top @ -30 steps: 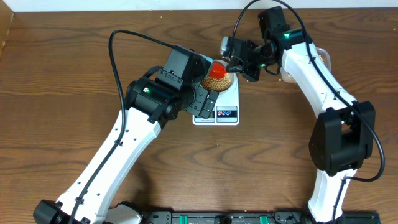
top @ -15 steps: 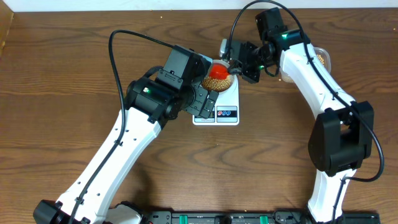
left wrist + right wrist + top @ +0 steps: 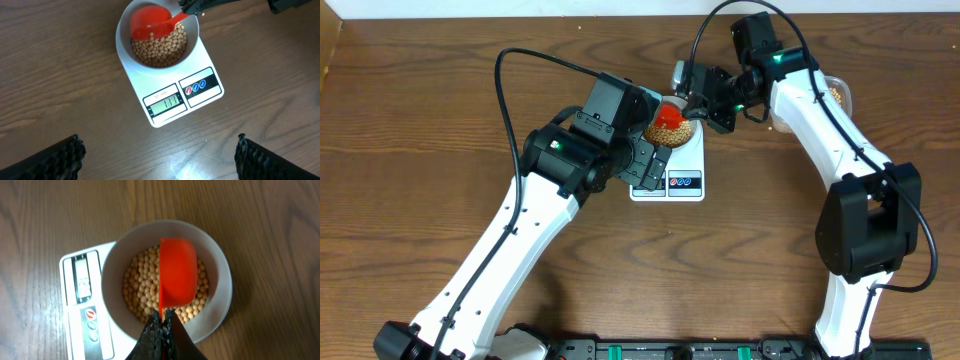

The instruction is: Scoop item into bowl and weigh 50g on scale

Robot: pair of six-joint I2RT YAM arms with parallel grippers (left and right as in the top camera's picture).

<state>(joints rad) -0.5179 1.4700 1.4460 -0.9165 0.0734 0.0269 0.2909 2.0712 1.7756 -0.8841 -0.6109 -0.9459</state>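
Observation:
The pale bowl (image 3: 122, 47) stands on the white scale (image 3: 170, 85), filled with tan beans (image 3: 160, 50); the bowl (image 3: 215, 265), beans (image 3: 140, 287) and scale (image 3: 70, 335) also show in the right wrist view. The LCD (image 3: 165, 104) is lit. My right gripper (image 3: 162, 322) is shut on the handle of a red scoop (image 3: 177, 272), whose cup is turned over the beans inside the bowl. The scoop (image 3: 670, 108) shows red overhead. My left gripper (image 3: 160, 157) is open and empty, held above the table in front of the scale.
A clear plastic tub (image 3: 835, 92) holding more beans stands at the back right, mostly hidden behind my right arm. Bare wooden table lies all round the scale.
My right gripper with the scoop has barely moved over the bowl. The left arm has not moved.

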